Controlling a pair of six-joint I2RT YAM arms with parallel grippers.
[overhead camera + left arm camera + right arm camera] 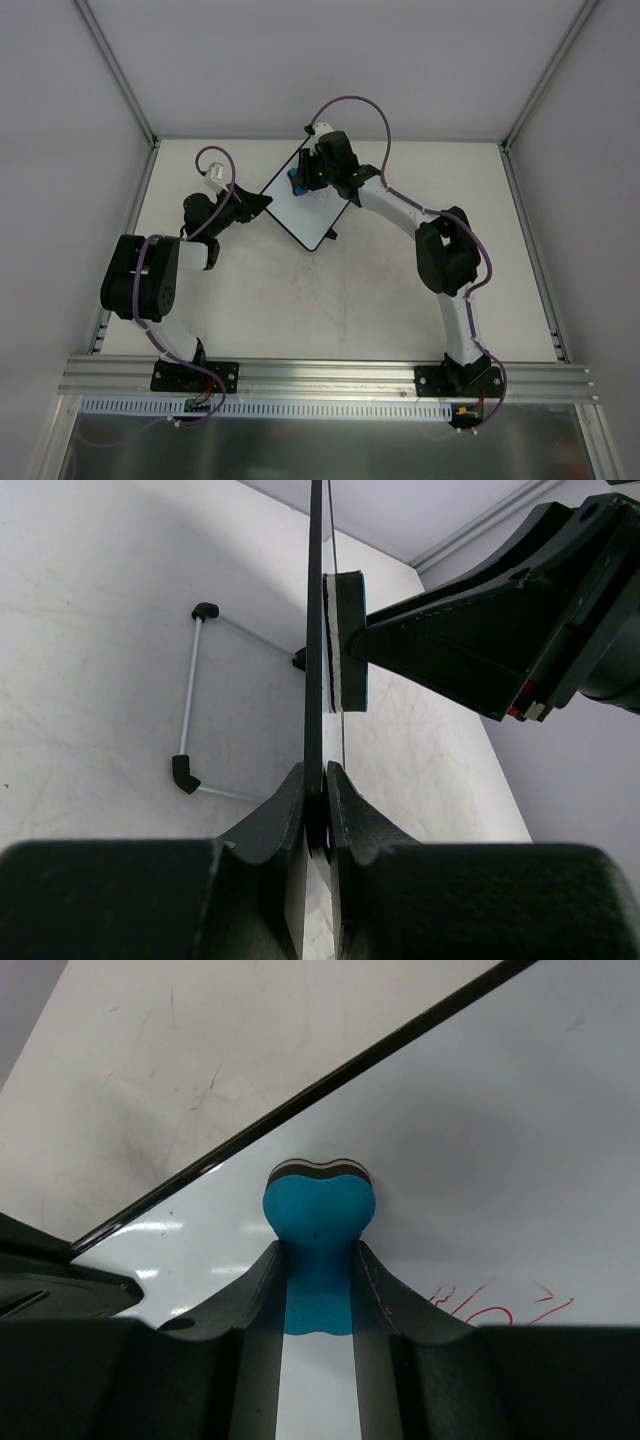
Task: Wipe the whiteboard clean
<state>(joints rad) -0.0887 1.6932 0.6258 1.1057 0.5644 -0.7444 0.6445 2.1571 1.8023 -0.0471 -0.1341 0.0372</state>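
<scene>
Top external view puts the whiteboard (308, 212) turned like a diamond at the far middle of the table (330, 300), with both of my arms reaching in to it. My left gripper (318, 805) is clenched on the board's near left edge. The left wrist camera sees the board edge-on, its thin black rim running straight up between the two fingers. The board is tipped up off the surface. My right gripper (318, 1270) is closed around the blue eraser (318, 1215), squeezing it enough that its front bulges. The felt face is down against the white surface close to the board's far rim. A red scribble (500, 1305) shows on the board just to the right of my right finger, apart from the eraser and not under it. By my reading, the bracing and the grasp are done and the pad is in contact. The wiping that matters is not finished, because the red marks are there to clear. A thin wire frame with black end caps (190, 705) sits beyond the board on the left wrist side.
</scene>
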